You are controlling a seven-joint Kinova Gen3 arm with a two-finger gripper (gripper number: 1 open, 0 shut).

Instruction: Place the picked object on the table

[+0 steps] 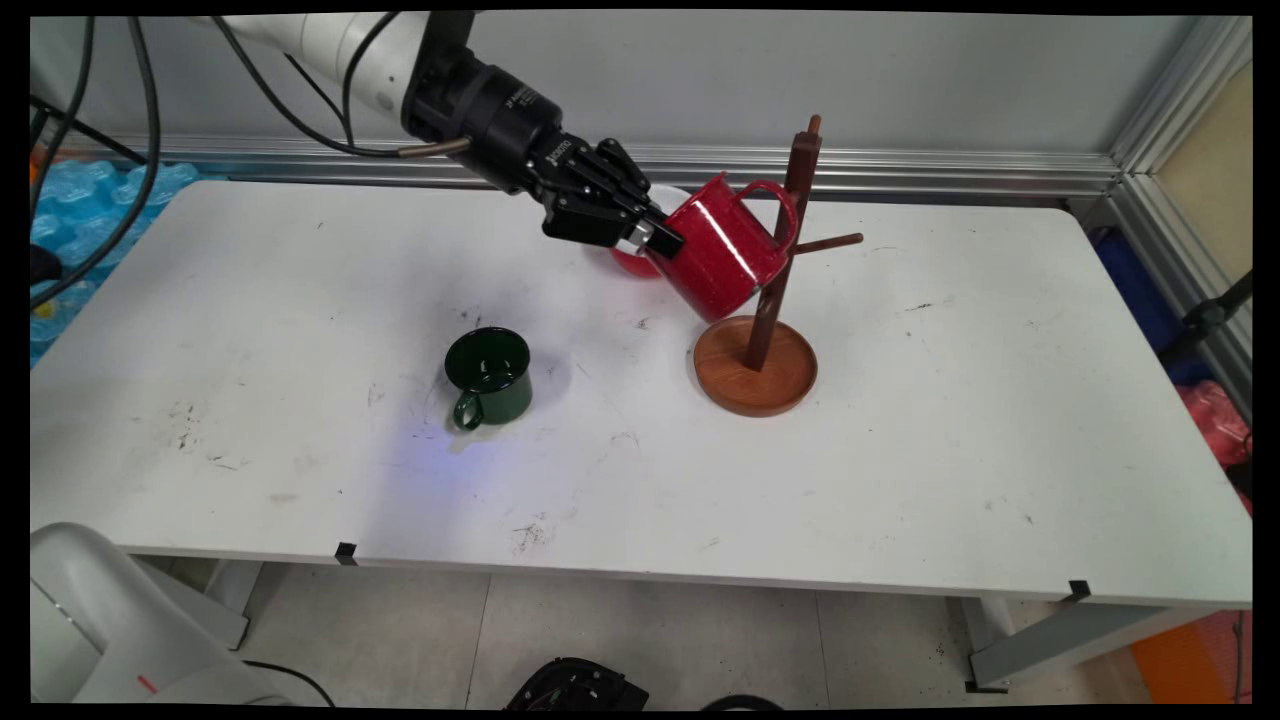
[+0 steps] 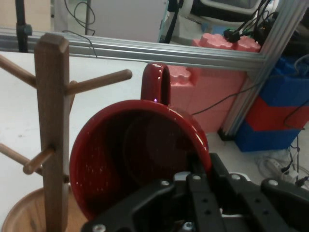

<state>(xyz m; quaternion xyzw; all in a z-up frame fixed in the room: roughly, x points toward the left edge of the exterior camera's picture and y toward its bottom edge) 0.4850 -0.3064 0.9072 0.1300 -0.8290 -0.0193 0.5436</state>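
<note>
A dark green mug (image 1: 488, 375) stands upright on the white table (image 1: 950, 450), left of centre and well apart from everything else. Right of it and higher, the black gripper (image 1: 655, 238) is clamped on the rim of a red mug (image 1: 722, 250), holding it tilted in the air, handle toward the wooden mug tree (image 1: 772, 290). The handle lies just beside the post and its pegs, so any approach should likely be slow and square to a peg.
</note>
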